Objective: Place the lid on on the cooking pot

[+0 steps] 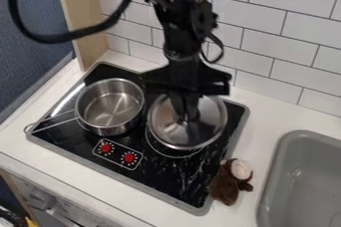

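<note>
The gripper [186, 117] hangs at the centre of the metal lid [210, 119], over the hob [73, 139] beside the open pot [114, 129]; it grips the lid. The lid looks light, stiff and smooth, likely to slip or tilt, so it is best pinched centrally and kept level
</note>
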You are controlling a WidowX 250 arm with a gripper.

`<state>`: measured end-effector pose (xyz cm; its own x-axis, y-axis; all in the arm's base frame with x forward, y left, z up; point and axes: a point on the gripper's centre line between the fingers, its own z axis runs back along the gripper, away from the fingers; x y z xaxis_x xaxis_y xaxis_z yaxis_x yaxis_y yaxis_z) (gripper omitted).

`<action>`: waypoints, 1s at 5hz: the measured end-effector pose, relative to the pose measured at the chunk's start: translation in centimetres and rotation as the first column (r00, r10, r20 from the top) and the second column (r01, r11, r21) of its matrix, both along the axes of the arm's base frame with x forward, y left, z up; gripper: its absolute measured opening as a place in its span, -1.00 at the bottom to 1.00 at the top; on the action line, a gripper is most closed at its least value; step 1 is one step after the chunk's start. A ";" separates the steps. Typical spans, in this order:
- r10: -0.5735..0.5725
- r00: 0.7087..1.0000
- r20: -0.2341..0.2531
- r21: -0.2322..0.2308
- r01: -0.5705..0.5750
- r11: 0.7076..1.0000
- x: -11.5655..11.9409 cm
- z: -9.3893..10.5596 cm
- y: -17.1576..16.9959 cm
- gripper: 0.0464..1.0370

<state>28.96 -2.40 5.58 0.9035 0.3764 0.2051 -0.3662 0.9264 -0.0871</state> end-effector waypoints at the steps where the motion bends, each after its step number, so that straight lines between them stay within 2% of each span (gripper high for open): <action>1: 0.067 0.998 0.000 0.001 -0.067 0.998 0.6 0.8 2.0 -0.98; 3: 0.192 0.981 -0.003 0.004 -0.192 0.981 0.6 1.2 6.6 -0.98; 4: 0.257 0.965 -0.046 0.012 -0.257 0.966 0.1 0.0 8.6 -0.98; 5: 0.311 0.948 -0.068 -0.008 -0.312 0.950 -0.6 -0.7 10.9 -0.98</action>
